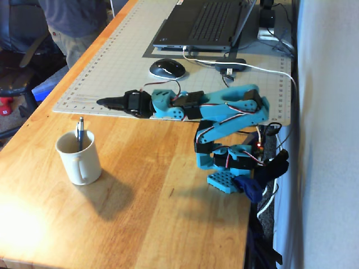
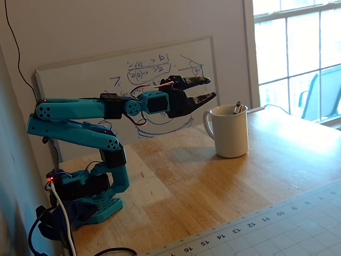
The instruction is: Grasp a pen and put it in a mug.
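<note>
Pen (image 1: 80, 132) upright in mug (image 1: 79, 158), well apart from empty, part-open end effector (image 2: 209, 89).

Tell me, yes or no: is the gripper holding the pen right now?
No: the pen stands in the mug, and the gripper hangs open and empty beside it.

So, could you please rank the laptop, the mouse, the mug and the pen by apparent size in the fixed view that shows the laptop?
1. Dark grey open laptop, though it sits farthest away.
2. Cream-white ceramic mug, nearest the camera.
3. Black computer mouse, possibly mug-sized really.
4. Slim dark-blue pen, only its upper part showing.
</note>
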`<state>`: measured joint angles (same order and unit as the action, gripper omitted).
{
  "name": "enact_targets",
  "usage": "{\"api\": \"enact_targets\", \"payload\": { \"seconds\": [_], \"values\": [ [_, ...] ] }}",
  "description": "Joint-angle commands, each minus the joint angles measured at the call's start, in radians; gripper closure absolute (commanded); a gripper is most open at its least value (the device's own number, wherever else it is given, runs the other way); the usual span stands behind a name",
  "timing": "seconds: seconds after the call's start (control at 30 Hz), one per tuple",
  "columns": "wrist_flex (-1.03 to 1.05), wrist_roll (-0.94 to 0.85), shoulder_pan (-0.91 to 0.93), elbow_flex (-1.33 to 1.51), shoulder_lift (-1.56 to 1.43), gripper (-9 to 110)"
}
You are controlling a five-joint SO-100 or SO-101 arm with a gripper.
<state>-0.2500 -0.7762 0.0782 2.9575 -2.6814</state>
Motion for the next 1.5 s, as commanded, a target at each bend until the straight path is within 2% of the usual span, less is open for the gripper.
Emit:
{"api": "enact_targets", "payload": {
  "seconds": [0.0, 0.2, 0.33, 0.43, 0.67, 0.87, 1.27, 1.47],
  "values": [
    [-0.021, 0.287, -0.011, 0.029, -0.078, 87],
    [-0.021, 0.729, -0.009, 0.132, -0.179, 87],
    [-0.017, 0.887, -0.011, 0.176, -0.227, 87],
    [0.058, 0.891, -0.012, 0.181, -0.259, 87],
    [0.486, 0.890, -0.011, 0.181, -0.466, 93],
    [0.758, 0.890, -0.011, 0.183, -0.612, 100],
    [1.241, 0.887, -0.009, 0.183, -0.643, 100],
    [1.405, 0.887, -0.005, 0.183, -0.666, 100]
  ]
}}
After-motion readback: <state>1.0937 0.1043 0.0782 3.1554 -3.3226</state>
